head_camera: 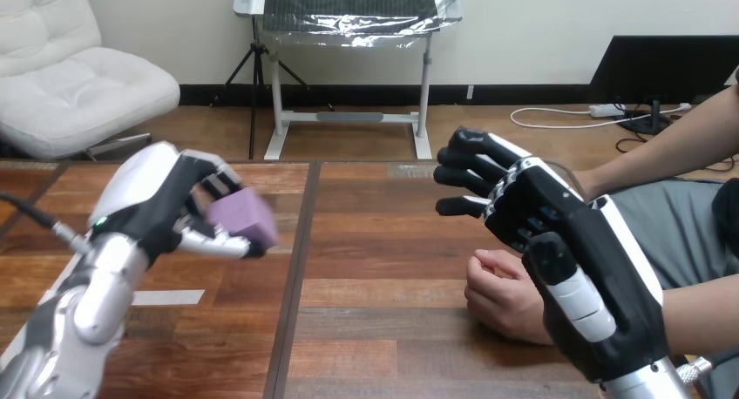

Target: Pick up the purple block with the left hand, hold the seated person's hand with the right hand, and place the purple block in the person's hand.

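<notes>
My left hand [166,207] is raised above the left part of the wooden table [366,242], its fingers and thumb curled round the purple block [244,216], which is lifted off the table. My right hand [558,242] hovers at the right with fingers stretched out, holding nothing. The person's hand [501,290] rests on the table as a loose fist, just below and left of my right hand, partly hidden behind it. I cannot tell whether the two touch. The person's other forearm [662,151] reaches in from the right edge behind my right hand.
A dark seam [296,268] runs down the table between its two boards. A pale strip of tape [170,297] lies on the table near my left forearm.
</notes>
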Controlling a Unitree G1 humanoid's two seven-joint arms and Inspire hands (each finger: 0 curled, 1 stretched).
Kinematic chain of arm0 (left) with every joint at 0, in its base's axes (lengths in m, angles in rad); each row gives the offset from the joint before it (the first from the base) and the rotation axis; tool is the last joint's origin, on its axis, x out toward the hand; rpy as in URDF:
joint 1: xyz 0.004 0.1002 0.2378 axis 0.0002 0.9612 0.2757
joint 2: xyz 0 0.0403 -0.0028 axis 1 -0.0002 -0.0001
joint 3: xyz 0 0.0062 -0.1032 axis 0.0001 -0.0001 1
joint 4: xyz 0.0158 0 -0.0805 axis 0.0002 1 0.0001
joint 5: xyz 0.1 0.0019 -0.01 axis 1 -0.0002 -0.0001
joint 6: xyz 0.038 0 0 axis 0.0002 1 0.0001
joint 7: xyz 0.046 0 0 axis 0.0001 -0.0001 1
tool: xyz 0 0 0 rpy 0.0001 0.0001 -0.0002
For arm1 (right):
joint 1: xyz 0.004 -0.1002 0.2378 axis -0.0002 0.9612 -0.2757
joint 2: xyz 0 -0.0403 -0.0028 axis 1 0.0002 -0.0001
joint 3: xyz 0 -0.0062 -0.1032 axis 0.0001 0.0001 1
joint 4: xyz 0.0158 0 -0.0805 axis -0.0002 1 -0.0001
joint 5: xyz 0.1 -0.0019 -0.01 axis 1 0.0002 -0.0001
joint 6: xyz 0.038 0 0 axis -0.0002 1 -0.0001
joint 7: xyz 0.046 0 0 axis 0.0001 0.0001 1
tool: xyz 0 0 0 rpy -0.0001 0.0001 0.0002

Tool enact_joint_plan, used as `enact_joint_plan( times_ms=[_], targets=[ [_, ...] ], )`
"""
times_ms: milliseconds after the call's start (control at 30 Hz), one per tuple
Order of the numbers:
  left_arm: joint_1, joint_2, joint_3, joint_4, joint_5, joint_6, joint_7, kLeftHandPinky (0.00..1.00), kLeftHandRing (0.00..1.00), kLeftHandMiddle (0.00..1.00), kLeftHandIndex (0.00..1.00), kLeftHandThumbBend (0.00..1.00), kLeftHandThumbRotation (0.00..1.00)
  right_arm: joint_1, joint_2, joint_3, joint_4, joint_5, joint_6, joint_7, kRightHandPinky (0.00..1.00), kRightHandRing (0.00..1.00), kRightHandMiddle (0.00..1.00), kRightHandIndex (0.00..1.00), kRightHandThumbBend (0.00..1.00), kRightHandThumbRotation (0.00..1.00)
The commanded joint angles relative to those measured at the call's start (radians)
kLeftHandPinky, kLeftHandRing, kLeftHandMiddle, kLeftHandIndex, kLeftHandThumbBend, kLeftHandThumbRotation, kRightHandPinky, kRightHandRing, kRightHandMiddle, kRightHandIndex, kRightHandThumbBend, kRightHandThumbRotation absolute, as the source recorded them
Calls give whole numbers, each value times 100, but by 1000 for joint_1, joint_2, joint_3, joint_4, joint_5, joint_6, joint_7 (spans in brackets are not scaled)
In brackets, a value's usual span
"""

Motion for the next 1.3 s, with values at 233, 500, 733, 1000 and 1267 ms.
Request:
enact_joint_plan(
  times_ms=[233,500,733,1000,1267],
  targets=[
    [-65,-48,20,-145,-22,-9,-20,24,32,41,48,63,0,-150,-72,-81,94,-77,-37,-20,78,83,84,82,90,77],
    [-68,-73,16,-182,-24,-10,-32,29,36,43,47,63,0,-203,-131,-123,163,-141,-79,-32,81,86,86,84,91,78],
    [-63,-92,13,-232,-18,20,-57,30,36,43,47,62,0,-255,-193,-160,250,-171,-121,-33,81,86,87,85,90,77],
    [-53,-103,16,-251,-20,14,-64,27,34,42,47,61,0,-306,-270,-190,361,-211,-190,-29,82,87,88,86,88,76],
    [-41,-104,21,-271,-26,-3,-71,28,35,42,46,61,0,-342,-358,-215,457,-277,-203,-43,78,84,87,87,88,75]
  ],
)
